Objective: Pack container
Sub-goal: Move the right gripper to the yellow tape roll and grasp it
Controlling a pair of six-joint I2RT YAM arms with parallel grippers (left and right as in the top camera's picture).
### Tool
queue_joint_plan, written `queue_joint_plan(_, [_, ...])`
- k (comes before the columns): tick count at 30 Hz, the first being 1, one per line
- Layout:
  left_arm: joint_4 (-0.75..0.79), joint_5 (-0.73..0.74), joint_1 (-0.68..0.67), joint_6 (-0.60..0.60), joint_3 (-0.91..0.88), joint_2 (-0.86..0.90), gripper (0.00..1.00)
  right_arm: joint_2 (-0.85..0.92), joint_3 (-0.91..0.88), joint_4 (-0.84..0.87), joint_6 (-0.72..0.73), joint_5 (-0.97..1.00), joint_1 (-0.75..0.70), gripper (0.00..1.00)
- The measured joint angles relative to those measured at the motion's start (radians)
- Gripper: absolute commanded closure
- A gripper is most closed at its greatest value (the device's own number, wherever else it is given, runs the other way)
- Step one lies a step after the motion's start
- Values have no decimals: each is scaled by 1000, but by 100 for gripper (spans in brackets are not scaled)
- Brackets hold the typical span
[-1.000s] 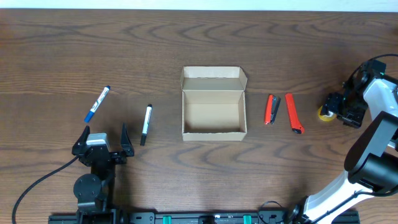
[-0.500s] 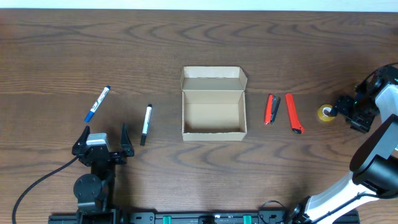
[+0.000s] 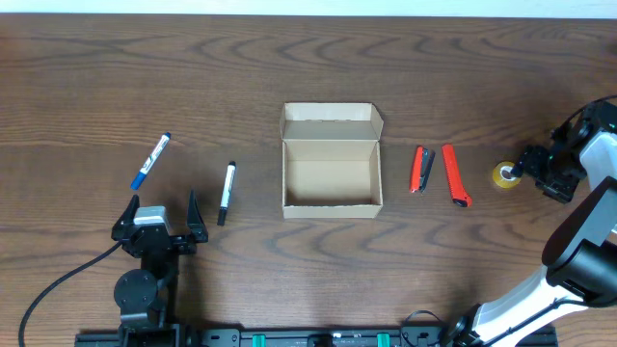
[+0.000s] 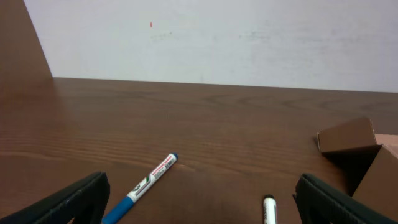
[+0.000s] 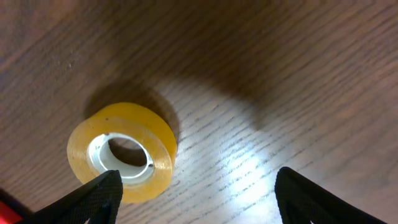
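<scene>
The container (image 3: 331,164) is a tan cardboard box, open, its flap lid folded back, at the table's middle; its corner shows in the left wrist view (image 4: 351,140). A blue-capped pen (image 3: 150,161) (image 4: 142,186) and a black-capped pen (image 3: 226,193) (image 4: 268,210) lie left of it. A red and black tool (image 3: 421,170) and a red cutter (image 3: 455,175) lie right of it. A yellow tape roll (image 3: 503,174) (image 5: 122,152) lies further right. My left gripper (image 3: 160,220) (image 4: 199,214) is open and empty, near the pens. My right gripper (image 3: 531,170) (image 5: 199,196) is open, just right of the tape roll.
The dark wood table (image 3: 308,67) runs to a white wall (image 4: 217,37) at the back. A black cable (image 3: 58,284) trails from the left gripper to the front edge.
My right gripper has drawn back to the right from the tape roll, which now lies uncovered on the table. The left arm has not moved.
</scene>
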Motion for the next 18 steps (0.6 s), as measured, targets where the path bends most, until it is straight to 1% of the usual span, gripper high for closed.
queue_joint_plan(8, [0, 0, 0, 0, 0, 0, 5, 0, -70, 76, 0, -3, 0, 22])
queue_joint_plan(10, [0, 0, 0, 0, 0, 0, 5, 0, -100, 96, 0, -9, 0, 25])
queue_joint_plan(12, [0, 0, 0, 0, 0, 0, 5, -3, -113, 104, -5, -11, 0, 32])
queue_joint_plan(13, [0, 0, 0, 0, 0, 0, 5, -4, -116, 109, -7, -10, 0, 40])
queue_joint_plan(16, [0, 0, 0, 0, 0, 0, 5, -4, -118, 116, -10, -15, 0, 66])
queue_joint_plan(18, [0, 0, 0, 0, 0, 0, 5, -4, -119, 116, -7, -20, 0, 79])
